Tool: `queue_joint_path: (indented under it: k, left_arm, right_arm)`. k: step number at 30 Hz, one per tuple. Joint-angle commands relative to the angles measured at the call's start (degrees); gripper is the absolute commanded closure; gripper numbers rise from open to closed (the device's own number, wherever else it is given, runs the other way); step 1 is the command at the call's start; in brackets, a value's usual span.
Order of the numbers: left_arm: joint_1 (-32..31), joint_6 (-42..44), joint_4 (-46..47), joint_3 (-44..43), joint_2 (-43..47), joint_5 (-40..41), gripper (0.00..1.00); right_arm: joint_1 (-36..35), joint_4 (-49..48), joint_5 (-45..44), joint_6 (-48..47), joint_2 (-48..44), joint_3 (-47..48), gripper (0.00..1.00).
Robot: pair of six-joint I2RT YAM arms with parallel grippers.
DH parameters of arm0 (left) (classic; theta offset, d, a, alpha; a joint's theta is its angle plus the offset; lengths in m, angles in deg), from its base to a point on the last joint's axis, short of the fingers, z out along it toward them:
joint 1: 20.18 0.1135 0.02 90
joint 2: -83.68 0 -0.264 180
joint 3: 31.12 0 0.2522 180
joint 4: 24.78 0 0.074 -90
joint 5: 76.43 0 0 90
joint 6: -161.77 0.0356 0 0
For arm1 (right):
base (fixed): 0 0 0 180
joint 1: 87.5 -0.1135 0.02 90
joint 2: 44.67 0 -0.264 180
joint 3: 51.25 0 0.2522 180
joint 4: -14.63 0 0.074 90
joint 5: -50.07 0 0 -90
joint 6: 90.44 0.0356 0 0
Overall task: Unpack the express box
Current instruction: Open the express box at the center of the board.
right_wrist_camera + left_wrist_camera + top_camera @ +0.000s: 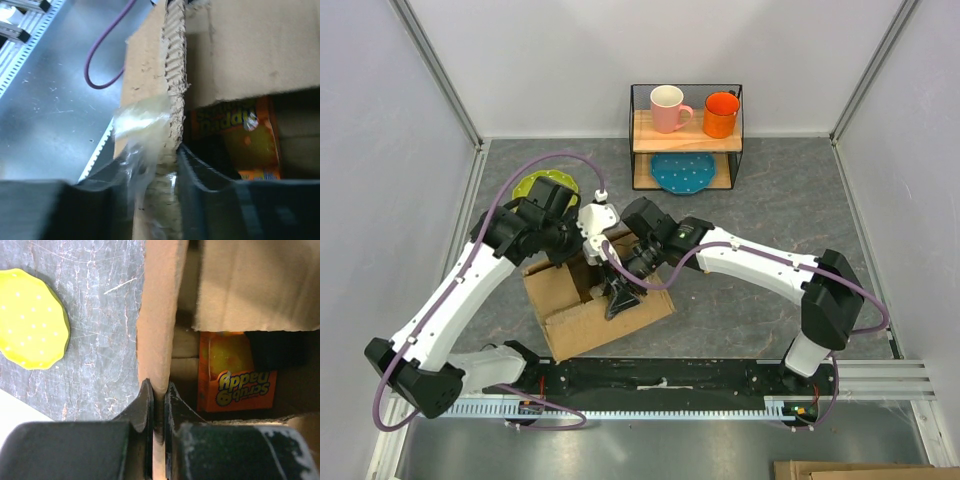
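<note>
The express box [582,322], a brown cardboard carton, lies open in front of the arm bases. My left gripper [158,386] is shut on the edge of one upright flap [159,315]; from above it [591,252] sits at the box's back edge, left of centre. My right gripper [152,150] straddles another flap [172,75] that carries a strip of clear tape [140,125]. The tape hides whether both fingers press on it. From above, this gripper [620,297] is over the middle of the box. Inside the box lies an orange sponge package [235,375], also visible in the right wrist view [245,140].
A yellow-green plate [545,187] lies on the table just behind the left gripper. At the back stands a wire shelf [636,146] holding a pink mug [668,108], an orange mug [720,115] and a blue plate [682,172]. White walls enclose three sides.
</note>
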Motion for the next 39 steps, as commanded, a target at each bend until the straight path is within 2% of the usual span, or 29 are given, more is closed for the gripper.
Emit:
queue_joint_path:
  k: [1,2,4,9,12,16,21,24,25,27,28,32,39]
  left_arm:
    - [-1.6,1.0,7.6,3.3,3.9,2.5,0.98]
    - [-1.6,1.0,8.4,4.1,3.9,3.3,0.98]
    - [-1.6,0.8,11.4,6.0,3.9,6.4,0.98]
    - [-1.5,0.1,16.0,6.8,1.4,13.4,0.98]
    - [-1.3,-0.1,17.2,6.4,-1.2,15.4,0.98]
    - [-1.2,-0.5,18.5,6.8,-3.2,15.6,0.98]
    - [1.4,-0.5,19.2,5.1,-6.6,12.7,0.98]
    - [2.3,0.1,18.6,2.8,-9.5,11.7,0.98]
    - [2.4,0.2,18.5,2.4,-10.2,11.5,0.98]
    - [2.4,-0.1,17.9,0.8,-11.1,10.6,0.98]
    - [2.3,-0.3,17.5,0.3,-11.3,10.1,0.98]
    - [2.3,-0.8,16.0,-0.4,-10.3,8.3,0.98]
    - [1.8,-2.4,11.5,0.5,-4.7,5.1,0.98]
  right_arm:
    - [0.8,4.3,3.8,4.5,0.6,-1.7,0.72]
    - [0.9,4.3,4.0,4.9,0.3,-2.0,0.85]
    - [0.7,4.2,4.5,5.1,-0.8,-2.8,1.00]
    - [-0.5,3.5,2.2,8.3,-3.7,-3.9,1.00]
    - [-2.7,2.7,-3.0,11.0,-6.5,-3.8,1.00]
    - [-6.3,2.5,-9.3,13.8,-10.6,-3.3,1.00]
    - [-13.3,-1.3,-23.6,19.3,-15.7,-8.1,1.00]
    - [-17.6,-4.1,-33.3,23.3,-18.1,-13.7,0.90]
    - [-19.0,-5.7,-35.0,24.2,-18.8,-16.5,0.77]
    - [-19.9,-7.6,-37.2,27.6,-19.4,-19.2,0.67]
    - [-20.3,-9.2,-39.2,28.3,-19.8,-21.3,0.39]
    - [-20.4,-11.0,-45.2,28.9,-20.5,-23.8,0.27]
    - [-17.2,-13.6,-51.9,28.2,-19.7,-23.7,0.17]
